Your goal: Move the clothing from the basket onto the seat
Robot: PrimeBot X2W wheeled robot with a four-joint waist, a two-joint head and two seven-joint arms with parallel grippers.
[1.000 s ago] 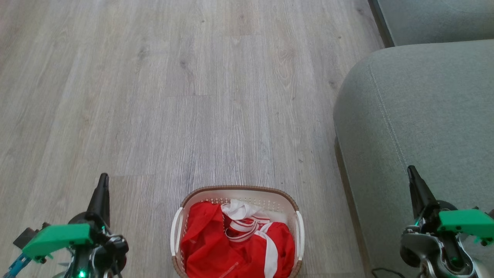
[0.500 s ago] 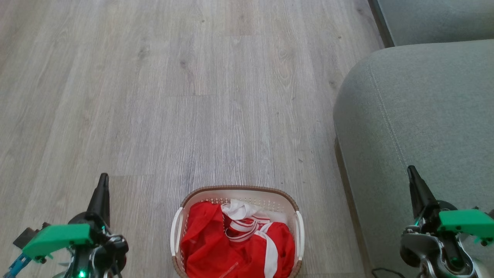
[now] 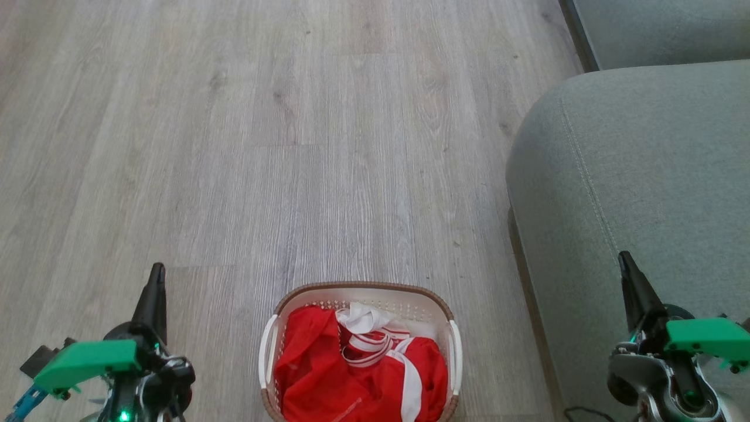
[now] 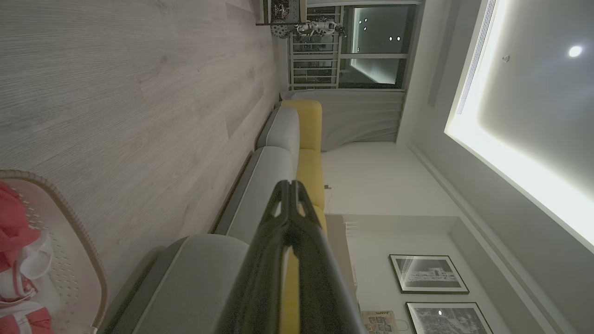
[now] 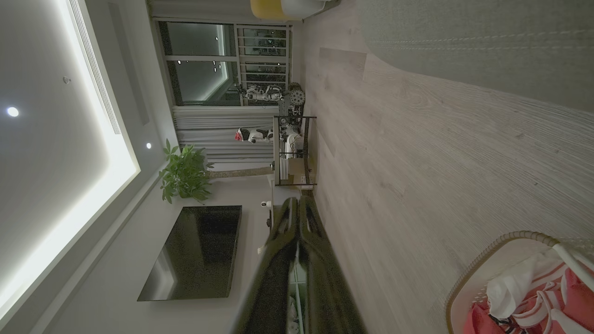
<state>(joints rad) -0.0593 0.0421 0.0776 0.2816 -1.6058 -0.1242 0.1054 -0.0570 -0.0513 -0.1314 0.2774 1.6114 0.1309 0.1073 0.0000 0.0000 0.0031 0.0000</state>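
The cream basket with a brown rim stands on the floor at the bottom centre of the head view, piled with red clothing trimmed in white. The grey-green seat fills the right side. My left gripper is shut and empty at the lower left, well to the left of the basket. My right gripper is shut and empty at the lower right, over the seat's front part. The left wrist view shows the basket and clothing at its lower left; the right wrist view has the basket and clothing at its lower right.
Pale wood-plank floor stretches ahead of the basket. A second grey cushion lies beyond the seat at the top right. Across the room stand a shelf unit, a potted plant and a dark screen.
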